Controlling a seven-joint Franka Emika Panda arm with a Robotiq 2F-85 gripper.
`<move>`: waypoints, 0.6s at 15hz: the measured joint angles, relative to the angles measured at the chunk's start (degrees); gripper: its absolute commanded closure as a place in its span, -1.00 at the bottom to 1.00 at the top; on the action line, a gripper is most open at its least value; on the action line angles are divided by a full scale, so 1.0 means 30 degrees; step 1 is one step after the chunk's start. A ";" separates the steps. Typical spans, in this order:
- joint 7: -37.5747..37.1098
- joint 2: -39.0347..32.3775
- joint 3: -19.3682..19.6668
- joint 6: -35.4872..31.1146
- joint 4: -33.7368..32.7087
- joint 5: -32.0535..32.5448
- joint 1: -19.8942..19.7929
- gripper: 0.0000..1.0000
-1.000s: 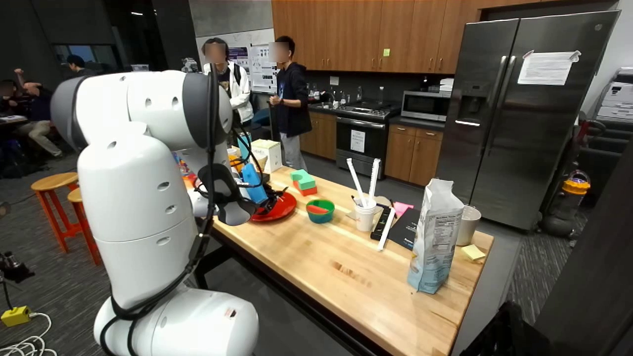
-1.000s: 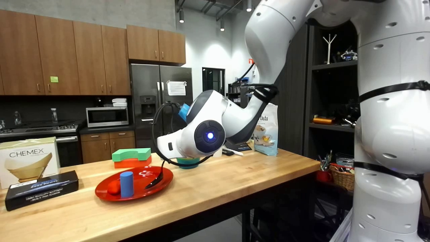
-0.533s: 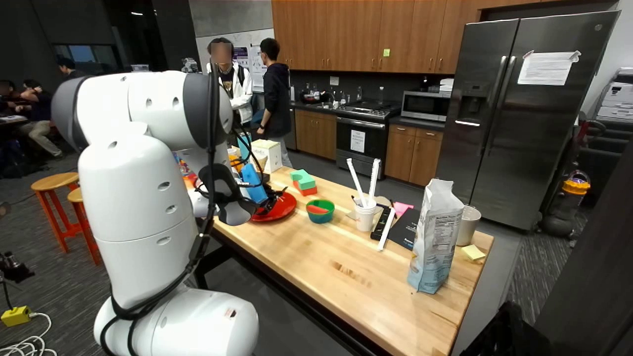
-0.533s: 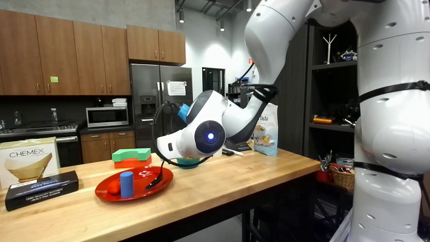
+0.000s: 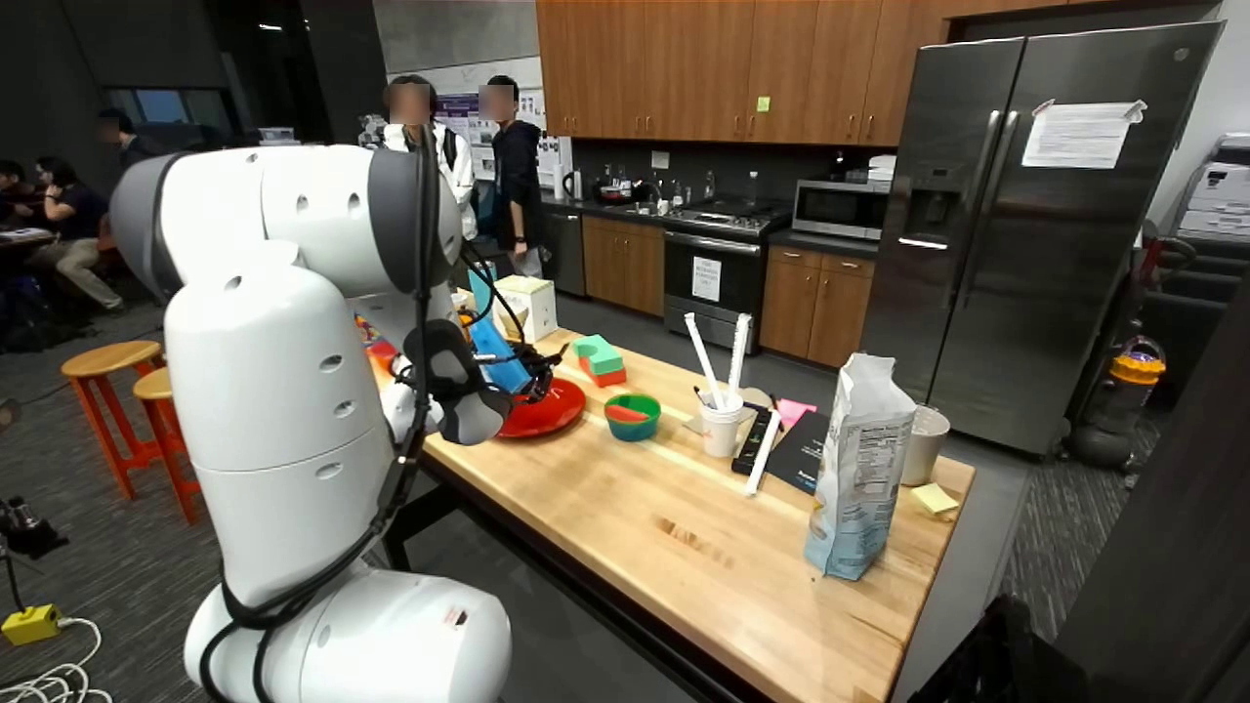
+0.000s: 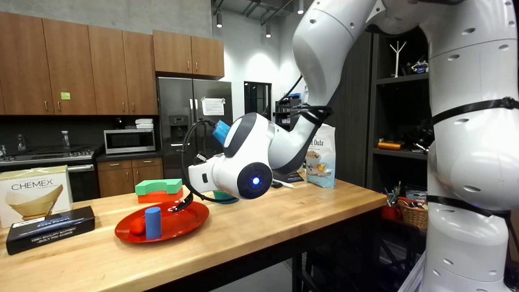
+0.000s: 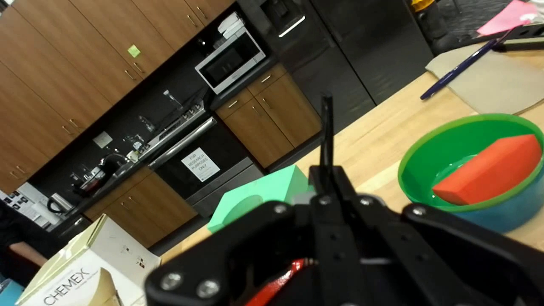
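— Which thing is the largest, please?
— It is the wooden table (image 6: 251, 221). On it stands the CHEMEX box (image 6: 34, 190), and near to this lies the red plate (image 6: 184, 225).
— How is the gripper (image 7: 327, 108)?
— Its fingers are fully together, and I see nothing held between them. In an exterior view the tips appear over the plate; they do not touch it.
— And what is smaller?
— The green block (image 6: 159, 186), resting on a red block (image 6: 160, 196), and the bowl (image 7: 501, 221), green inside.
— And the smallest?
— The blue cylinder (image 6: 153, 223) stands upright on the plate. One orange-red piece (image 7: 488, 174) is lying inside the bowl. Beside the cylinder, also on the plate, is a little red object (image 6: 138, 226), partly hidden.
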State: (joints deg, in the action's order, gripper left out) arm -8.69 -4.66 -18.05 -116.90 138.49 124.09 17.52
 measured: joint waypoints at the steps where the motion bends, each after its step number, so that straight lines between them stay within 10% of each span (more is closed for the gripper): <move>1: -0.0120 -0.0115 -0.0035 0.0308 0.0000 0.0126 0.0007 0.98; 9: -0.1615 -0.0422 0.1578 -0.2895 -0.1299 0.1987 -0.1894 0.98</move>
State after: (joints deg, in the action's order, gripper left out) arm -13.53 -5.93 -13.31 -125.59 134.60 130.05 11.84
